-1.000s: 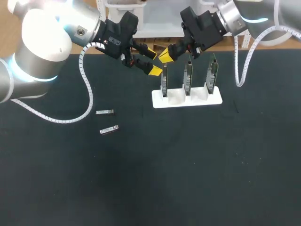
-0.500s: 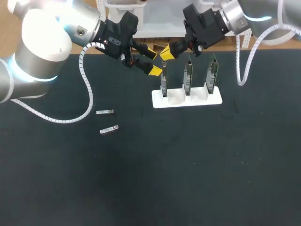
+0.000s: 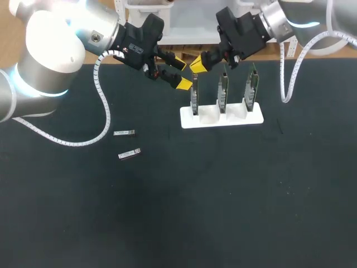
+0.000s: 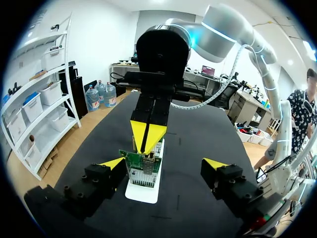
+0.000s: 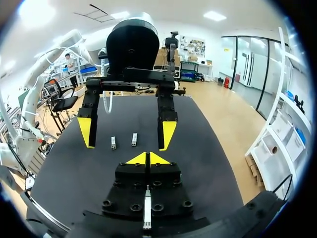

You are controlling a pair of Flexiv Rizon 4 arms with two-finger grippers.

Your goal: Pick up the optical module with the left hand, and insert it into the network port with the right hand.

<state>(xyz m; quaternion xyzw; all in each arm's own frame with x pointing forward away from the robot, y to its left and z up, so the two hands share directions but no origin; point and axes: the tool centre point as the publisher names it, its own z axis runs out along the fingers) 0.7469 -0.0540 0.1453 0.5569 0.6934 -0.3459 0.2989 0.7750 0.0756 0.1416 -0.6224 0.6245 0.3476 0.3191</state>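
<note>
Left gripper (image 3: 179, 72): jaws spread wide, nothing between them. It hangs at the far side of the table (image 3: 223, 195), just beside the leftmost card (image 3: 194, 99).

Right gripper (image 3: 198, 64): tips pressed together, nothing visible between them (a very thin part could hide there). It sits just above that same card, close to the left tips.

Three cards stand upright in the white holder (image 3: 234, 118). The network port (image 4: 143, 174) shows as a silvery cage on the nearest card in the left wrist view; occupied or not, cannot tell.

One optical module (image 3: 124, 133) and a second optical module (image 3: 129, 154) lie flat on the table, near each other and well apart from both grippers.

Risks, as judged:
- Both grippers are crowded at one card, so a swing toward the modules could clip the other arm's fingers or knock the card.
- The modules are thin and lie flat, so a shallow pinch may skid or tilt one.
- A skewed handover would leave the module misaligned, so it could jam at the port and tip the holder.
</note>
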